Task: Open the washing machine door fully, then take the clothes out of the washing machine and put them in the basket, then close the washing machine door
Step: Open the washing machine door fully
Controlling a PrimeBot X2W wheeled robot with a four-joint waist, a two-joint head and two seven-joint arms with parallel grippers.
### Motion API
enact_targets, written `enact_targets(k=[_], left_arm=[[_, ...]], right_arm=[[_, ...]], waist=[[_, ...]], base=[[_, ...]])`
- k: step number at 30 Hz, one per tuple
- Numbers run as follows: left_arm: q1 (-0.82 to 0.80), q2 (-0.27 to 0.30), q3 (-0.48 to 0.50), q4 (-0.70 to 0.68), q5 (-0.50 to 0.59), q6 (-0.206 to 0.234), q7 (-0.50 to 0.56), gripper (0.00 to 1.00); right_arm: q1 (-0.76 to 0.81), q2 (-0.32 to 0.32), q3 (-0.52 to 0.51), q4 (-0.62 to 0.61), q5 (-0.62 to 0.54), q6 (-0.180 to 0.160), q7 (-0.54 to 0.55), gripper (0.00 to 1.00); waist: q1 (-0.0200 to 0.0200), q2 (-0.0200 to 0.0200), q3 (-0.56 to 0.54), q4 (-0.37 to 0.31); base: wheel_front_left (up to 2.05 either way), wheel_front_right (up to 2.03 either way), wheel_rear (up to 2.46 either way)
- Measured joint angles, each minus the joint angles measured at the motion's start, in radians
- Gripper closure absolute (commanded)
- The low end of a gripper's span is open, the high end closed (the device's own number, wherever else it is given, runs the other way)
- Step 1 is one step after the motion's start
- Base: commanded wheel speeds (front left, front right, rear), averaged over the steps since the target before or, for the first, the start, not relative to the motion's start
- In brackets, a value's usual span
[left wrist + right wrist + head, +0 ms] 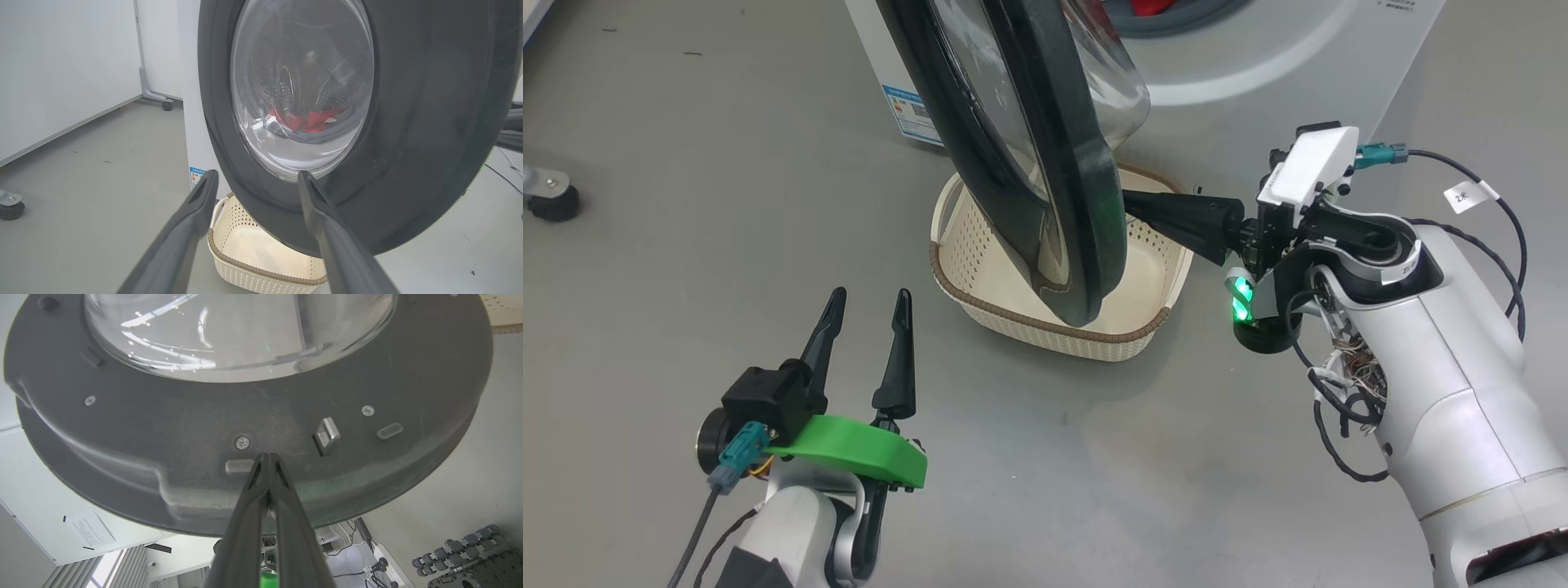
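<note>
Both fingers of the right gripper (268, 457), pressed together, rest against the inner face of the round black-rimmed glass washing machine door (1086, 180), half-swung above the cream perforated basket (980, 304), so push steadily outward while the left gripper (870, 296) hangs spread apart.

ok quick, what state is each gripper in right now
left gripper: open, holding nothing
right gripper: shut, gripping nothing, fingers tip-first against the inner face of the washing machine door
</note>
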Motion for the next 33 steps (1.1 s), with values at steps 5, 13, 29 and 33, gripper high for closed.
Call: enact_targets(k=[5, 13, 29, 33], left_arm=[[0.008, 0.0, -0.002, -0.001, 0.0, 0.0, 0.0, 0.0], [0.012, 0.0, -0.006, -0.003, 0.0, 0.0, 0.0, 0.0], [0.013, 0.0, -0.02, -0.012, -0.001, 0.0, 0.0, 0.0], [0.013, 0.0, -0.02, -0.015, -0.001, 0.0, 0.0, 0.0]], right_arm=[[0.013, 0.001, 0.063, -0.031, 0.039, -0.001, -0.02, 1.0], [0.025, -0.001, 0.145, -0.073, 0.09, -0.001, -0.067, 1.0], [0.029, -0.002, 0.287, -0.143, 0.18, -0.012, -0.161, 1.0], [0.028, -0.002, 0.309, -0.151, 0.185, -0.014, -0.179, 1.0]], waist=[[0.0, 0.0, 0.0, 0.005], [0.0, 0.0, 0.004, 0.015], [0.0, 0.0, 0.021, 0.038], [0.0, 0.0, 0.026, 0.041]], base=[[0.0, 0.0, 0.0], [0.0, 0.0, 0.0], [0.0, 0.0, 0.0], [0.0, 0.0, 0.0]])
